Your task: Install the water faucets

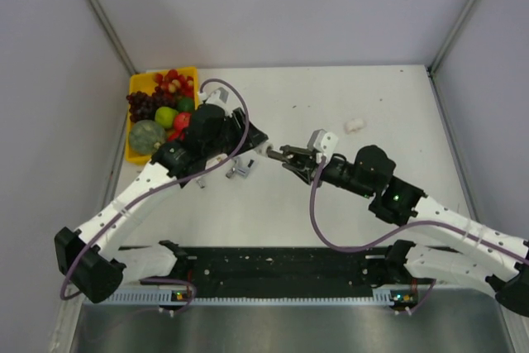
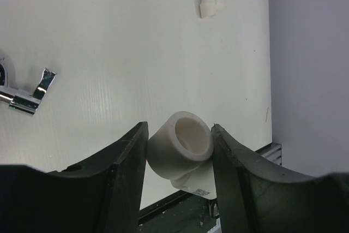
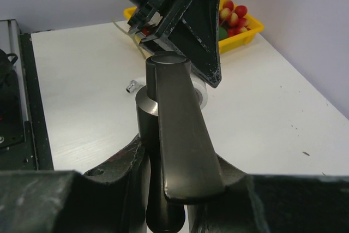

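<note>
Top view. Found the left gripper (image 1: pixel 263 150) clamped on a white plastic fitting (image 1: pixel 271 151) near mid-table. Found the right gripper (image 1: pixel 291 157) closed around the dark grey lever faucet (image 1: pixel 280 153), tip toward 9 o'clock. Placed the fitting at 9 o'clock of that faucet, just beside it; could not tell whether touching. Judged the faucet's long axis to run 3 to 9 o'clock, roughly in line with the fitting. Noted a silvery faucet (image 1: pixel 240 169) lying loose at 7 o'clock of the left gripper, a spare white fitting (image 1: pixel 354 126) at 1 o'clock of the right gripper, and a yellow fruit tray (image 1: pixel 136 82) at the table's 10 o'clock corner.

Left wrist view. Saw the left gripper (image 2: pixel 179 130) pinching the white plastic fitting (image 2: pixel 170 151) from both sides, open socket facing up and toward 1 o'clock. Saw the silvery faucet (image 2: pixel 26 95) at 10 o'clock and the spare white fitting (image 2: pixel 210 5) at 12 o'clock, both well apart.

Right wrist view. Saw the right gripper (image 3: pixel 177 170) gripping the dark grey lever faucet (image 3: pixel 182 145), long axis pointing to 12 o'clock. Found the white plastic fitting (image 3: pixel 200 94) just past the faucet's far end, under the left gripper (image 3: pixel 180 31). Judged the coming move to turn on lining up faucet end and socket.
</note>
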